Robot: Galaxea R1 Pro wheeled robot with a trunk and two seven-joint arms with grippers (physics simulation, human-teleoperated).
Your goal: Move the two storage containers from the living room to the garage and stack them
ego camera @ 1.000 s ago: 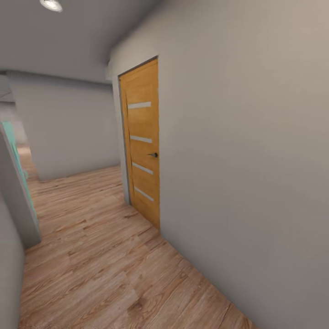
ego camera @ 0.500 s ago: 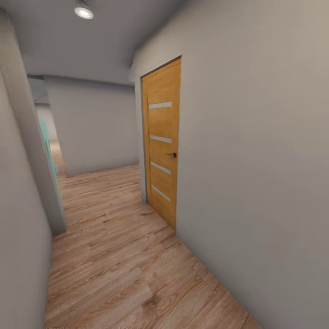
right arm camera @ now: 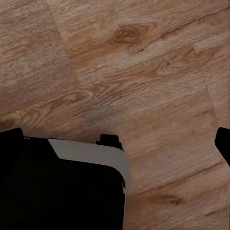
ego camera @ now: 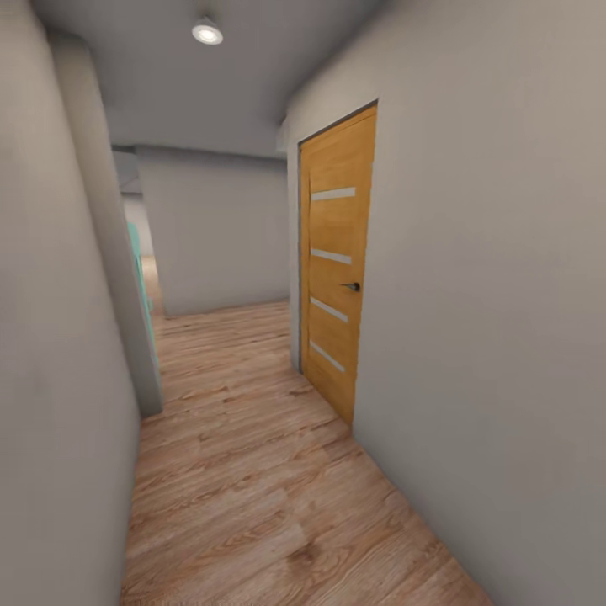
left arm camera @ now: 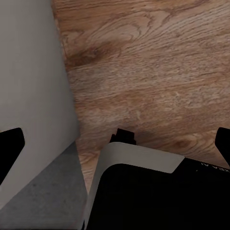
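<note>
A narrow hallway is being shown from the head view, with grey walls (ego camera: pixel 505 295) on both sides and a wood-plank floor (ego camera: pixel 252 471) running ahead. An orange wooden door (ego camera: pixel 337 269) with a dark handle (ego camera: pixel 352 287) is being seen closed on the right, a ceiling light (ego camera: pixel 207 32) above. The left gripper (left arm camera: pixel 115 143) and right gripper (right arm camera: pixel 115 143) are being held spread wide and empty over the planks. No containers are being carried or seen here.
</note>
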